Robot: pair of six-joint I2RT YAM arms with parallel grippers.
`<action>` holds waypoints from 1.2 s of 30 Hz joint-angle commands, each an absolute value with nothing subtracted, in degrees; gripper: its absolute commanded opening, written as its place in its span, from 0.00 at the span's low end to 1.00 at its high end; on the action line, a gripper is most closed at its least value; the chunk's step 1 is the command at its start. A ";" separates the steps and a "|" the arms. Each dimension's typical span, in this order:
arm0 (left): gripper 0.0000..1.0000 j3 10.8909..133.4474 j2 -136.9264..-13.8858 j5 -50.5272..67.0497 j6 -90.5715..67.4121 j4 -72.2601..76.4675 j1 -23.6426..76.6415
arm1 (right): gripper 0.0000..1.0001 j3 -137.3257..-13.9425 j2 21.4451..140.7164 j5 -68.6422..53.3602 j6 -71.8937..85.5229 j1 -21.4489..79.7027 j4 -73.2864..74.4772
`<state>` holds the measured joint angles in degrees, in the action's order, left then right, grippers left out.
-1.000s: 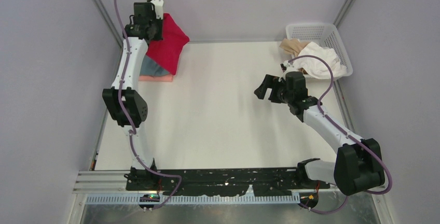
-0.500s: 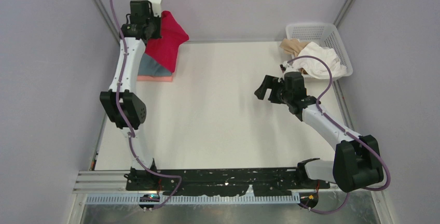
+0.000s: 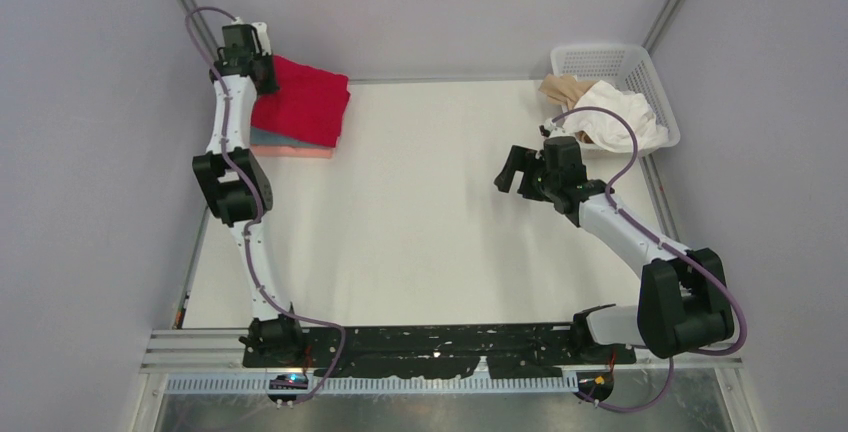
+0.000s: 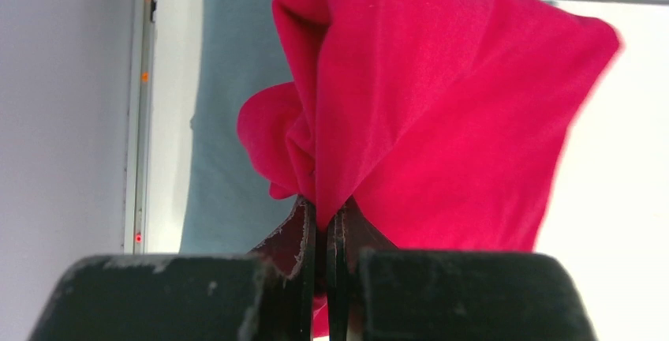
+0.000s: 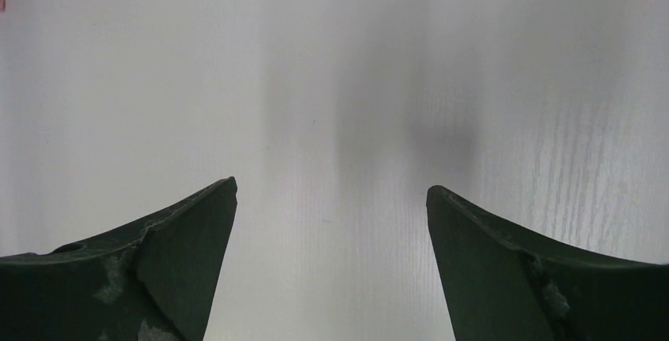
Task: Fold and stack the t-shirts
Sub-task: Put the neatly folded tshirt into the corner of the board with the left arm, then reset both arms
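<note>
A bright red t-shirt (image 3: 303,100) lies folded on top of a grey-teal t-shirt (image 3: 268,139) and a salmon pink t-shirt (image 3: 300,152) at the table's far left. My left gripper (image 3: 262,74) is at the red shirt's left edge, shut on a pinch of the red cloth (image 4: 426,112); in the left wrist view the grey-teal shirt (image 4: 229,159) shows beneath it. My right gripper (image 3: 515,172) hangs open over bare table (image 5: 331,120), nothing between its fingers. A white t-shirt (image 3: 620,120) and a beige t-shirt (image 3: 562,87) spill from the basket.
The white lattice basket (image 3: 612,62) stands at the far right corner, by the right wall. Grey walls close the table on the left, back and right. The arms' black base rail (image 3: 440,342) runs along the near edge.
The left gripper has moved left and down with the red shirt, which went from hanging bunched to lying spread flat on the stack. The right arm barely shifted.
</note>
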<state>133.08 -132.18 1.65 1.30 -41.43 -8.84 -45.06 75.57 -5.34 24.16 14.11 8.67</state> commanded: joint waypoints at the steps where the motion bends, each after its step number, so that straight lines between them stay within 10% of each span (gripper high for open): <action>1: 0.00 137.95 -135.30 2.77 -3.49 -36.21 -12.65 | 0.95 -48.37 75.72 -2.16 24.79 13.89 10.32; 5: 0.09 139.30 -138.06 2.83 -5.41 -34.10 -15.04 | 0.95 -49.68 76.12 -1.08 24.76 13.84 12.04; 13: 0.99 137.52 -132.93 3.59 -8.90 -35.91 -15.23 | 0.95 -53.53 74.97 1.37 22.77 13.89 15.39; 36: 1.00 47.88 -56.60 -7.05 -29.41 -11.55 17.33 | 0.95 -39.27 50.87 5.66 21.27 13.93 16.34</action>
<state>59.44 -64.36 -3.92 -21.85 -18.06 13.96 -41.76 52.84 2.22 21.56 14.11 17.67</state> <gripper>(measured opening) 0.994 0.952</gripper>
